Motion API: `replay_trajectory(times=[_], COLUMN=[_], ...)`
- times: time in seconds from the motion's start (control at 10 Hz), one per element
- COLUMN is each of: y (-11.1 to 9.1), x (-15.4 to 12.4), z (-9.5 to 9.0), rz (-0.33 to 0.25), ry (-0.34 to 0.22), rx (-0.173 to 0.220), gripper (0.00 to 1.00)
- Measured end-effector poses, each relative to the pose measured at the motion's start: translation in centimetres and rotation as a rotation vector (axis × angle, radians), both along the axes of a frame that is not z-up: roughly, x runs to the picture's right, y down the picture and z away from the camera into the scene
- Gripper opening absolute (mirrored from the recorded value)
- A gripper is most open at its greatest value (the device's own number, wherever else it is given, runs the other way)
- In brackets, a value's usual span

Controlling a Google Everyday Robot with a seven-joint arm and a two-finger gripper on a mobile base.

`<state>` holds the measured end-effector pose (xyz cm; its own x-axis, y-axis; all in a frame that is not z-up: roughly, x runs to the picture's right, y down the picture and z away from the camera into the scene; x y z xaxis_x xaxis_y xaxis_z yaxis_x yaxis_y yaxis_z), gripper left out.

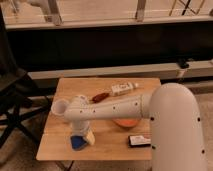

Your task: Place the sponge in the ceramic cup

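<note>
As I look at the small light wooden table, the robot's thick white arm reaches across it from the right side to the left. Its wrist bends down near the front left corner. The gripper hangs there, pointing down, very low over the table top. Its jaws stand wide apart and hold nothing. One pale finger shows just to the right of the small bright blue sponge, which lies flat on the wood near the front edge. If the finger touches the sponge, I cannot tell.

The small plain white ceramic cup stands upright on the left part of the table, behind the sponge and just beside the arm's bent wrist. The cup and the sponge are apart.

Under the arm, near the middle of the table, part of a wide orange bowl is seen. A black-and-white rectangular box lies near the front right. Toward the back edge lie a white tube-shaped bottle and a reddish-brown long object just beside it. A black swivel chair stands left of the table.
</note>
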<state>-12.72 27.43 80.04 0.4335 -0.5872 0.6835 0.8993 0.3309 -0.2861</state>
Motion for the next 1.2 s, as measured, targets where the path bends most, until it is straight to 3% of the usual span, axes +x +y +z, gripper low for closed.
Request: replay_trajectory(times=[0.2, 0.6, 0.9, 1.2], y=[0.0, -0.13, -0.25, -0.8], x=[-0.11, -0.05, -0.03, 0.36], z=[0.05, -0.08, -0.15, -0.15], rz=[-0.004, -0.008, -0.011, -0.014], ry=[0.0, 0.002, 0.003, 0.007], rx=[-0.003, -0.012, -0.015, -0.011], gripper=[0.79, 0.61, 0.41, 0.1])
